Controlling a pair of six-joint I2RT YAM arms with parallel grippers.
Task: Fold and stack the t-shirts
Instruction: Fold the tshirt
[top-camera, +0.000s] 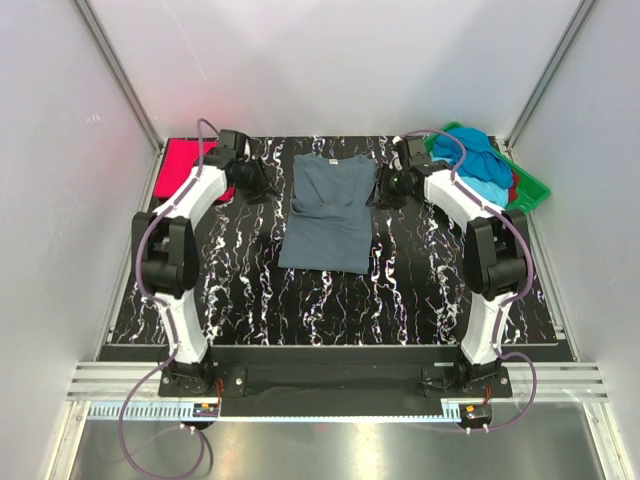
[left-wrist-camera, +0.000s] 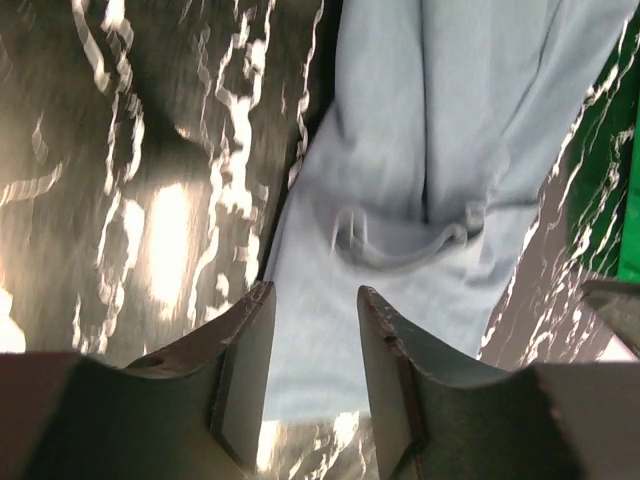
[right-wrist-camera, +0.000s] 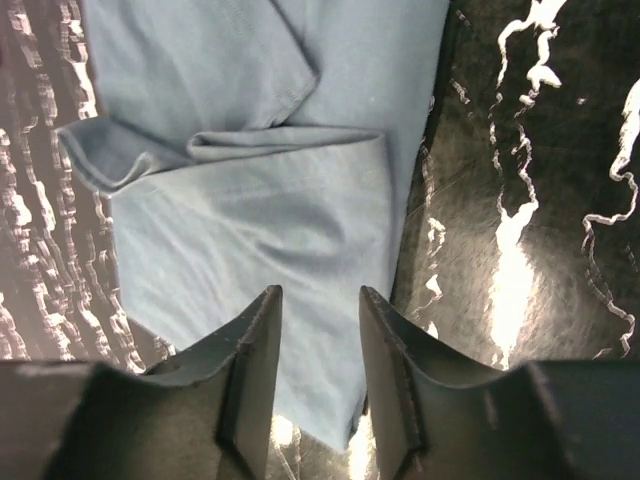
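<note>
A slate grey-blue t-shirt (top-camera: 328, 210) lies flat on the black marbled table (top-camera: 250, 290), sleeves folded in, collar at the far end. It fills the left wrist view (left-wrist-camera: 430, 190) and the right wrist view (right-wrist-camera: 260, 200). My left gripper (top-camera: 268, 183) is open and empty beside the shirt's far left edge; its jaws (left-wrist-camera: 312, 340) hang over the bare table. My right gripper (top-camera: 384, 186) is open and empty beside the far right edge (right-wrist-camera: 318, 340). A folded red-pink shirt (top-camera: 190, 160) lies at the far left. Dark blue (top-camera: 470, 150), turquoise (top-camera: 492, 188) and red (top-camera: 514, 186) shirts are heaped in the tray.
A green plastic tray (top-camera: 532, 190) sits at the table's far right corner and holds the heaped shirts; its edge shows in the left wrist view (left-wrist-camera: 628, 230). White walls and metal posts enclose the table.
</note>
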